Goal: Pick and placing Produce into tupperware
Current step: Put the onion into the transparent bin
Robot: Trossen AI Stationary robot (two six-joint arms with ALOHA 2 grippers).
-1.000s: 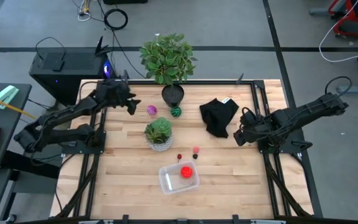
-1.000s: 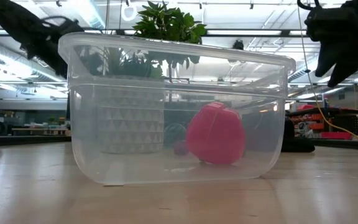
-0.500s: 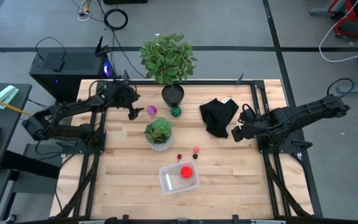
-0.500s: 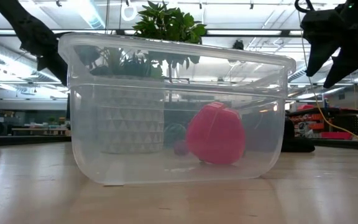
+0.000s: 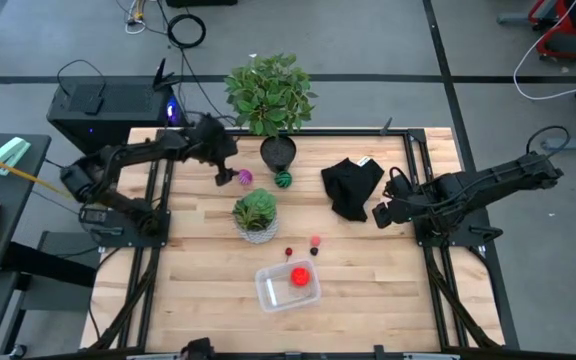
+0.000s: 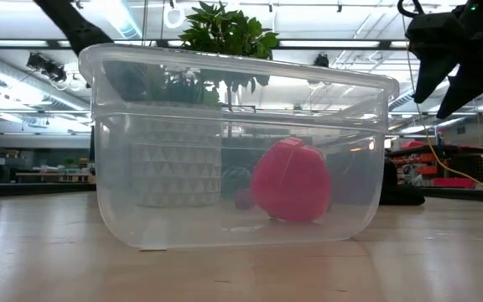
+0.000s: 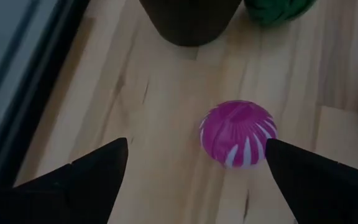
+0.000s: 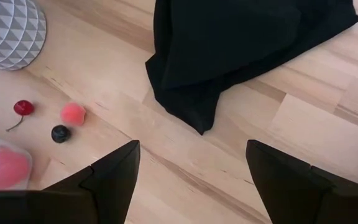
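Observation:
The purple white-striped ball (image 5: 244,178) rests on the table next to the dark plant pot (image 5: 278,153). My left gripper (image 5: 224,172) is open just left of it; in the left wrist view the ball (image 7: 238,133) lies ahead, between the spread fingers, untouched. The green striped ball (image 5: 283,180) lies right of it. The clear tupperware (image 5: 288,285) stands near the front with a red piece (image 5: 299,277) inside. A cherry (image 5: 289,252), a pink piece (image 5: 315,241) and a dark berry (image 5: 314,251) lie behind it. My right gripper (image 5: 380,215) is open and empty beside the black cloth (image 5: 353,186).
A large leafy plant (image 5: 270,95) in the dark pot stands at the far edge. A small plant in a white patterned pot (image 5: 256,216) stands mid-table, between the balls and the tupperware. The black cloth lies crumpled at the right. Bare wood lies to the front left and front right.
My left gripper has gone toward the table's right edge, closer to the purple ball, and its arm has swung toward the far edge. My right gripper has stayed where it was. The produce and the tupperware have stayed in place.

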